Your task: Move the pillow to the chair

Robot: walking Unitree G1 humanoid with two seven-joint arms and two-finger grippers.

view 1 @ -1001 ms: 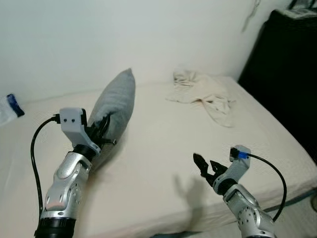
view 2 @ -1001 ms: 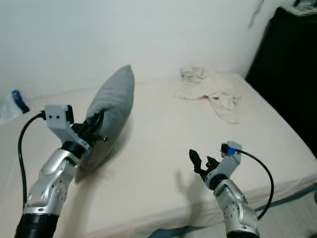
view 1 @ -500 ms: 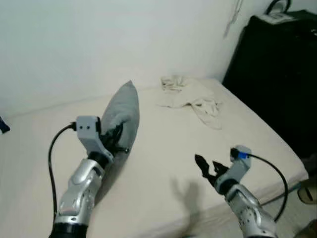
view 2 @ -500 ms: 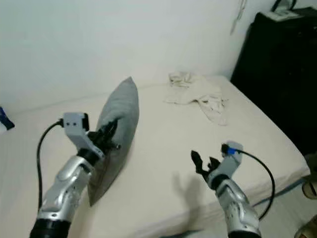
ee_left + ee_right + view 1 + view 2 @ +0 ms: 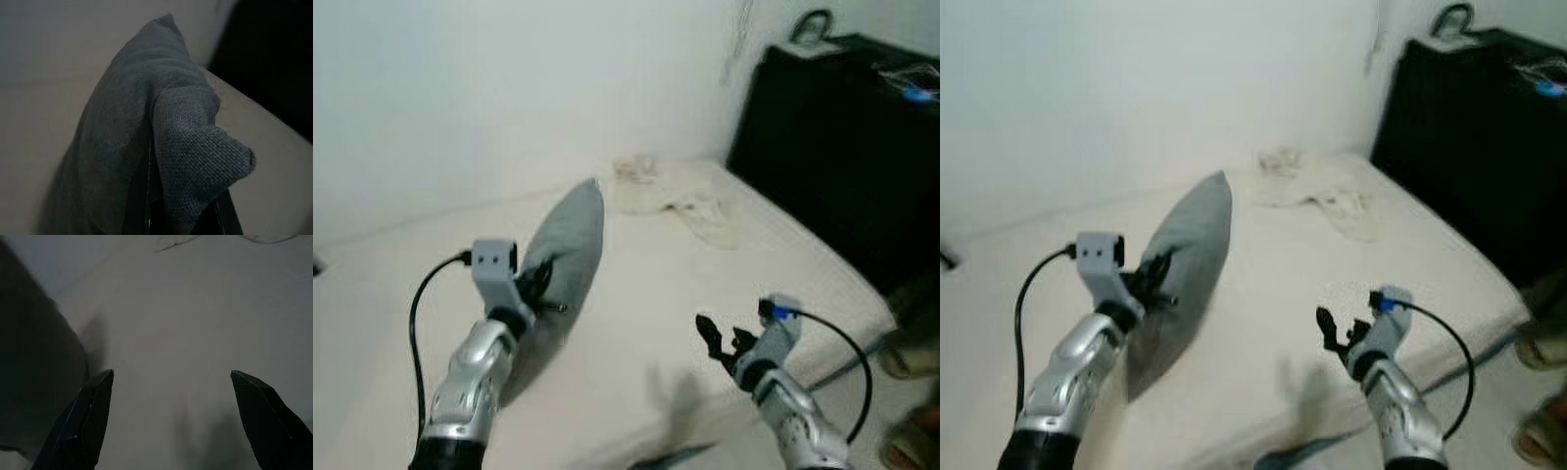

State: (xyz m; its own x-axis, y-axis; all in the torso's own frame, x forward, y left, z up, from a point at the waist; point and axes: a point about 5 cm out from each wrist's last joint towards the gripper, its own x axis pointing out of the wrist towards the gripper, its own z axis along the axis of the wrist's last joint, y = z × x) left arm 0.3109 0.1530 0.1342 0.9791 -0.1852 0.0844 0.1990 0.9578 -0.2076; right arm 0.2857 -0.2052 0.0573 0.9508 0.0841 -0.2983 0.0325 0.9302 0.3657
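1. The left gripper is carrying the grey pillow [image 5: 570,235], which is held on edge in the air above the mattress.
2. The pillow is looking light, soft and floppy; the left jaws are pinching a bunched fold, and a deeper bite would probably stop it sagging or slipping.
3. The left wrist view is showing that fold [image 5: 195,142] crumpling over the fingers.
4. The right gripper [image 5: 720,341] is hovering over the bed's edge, jaws spread wide, holding nothing.
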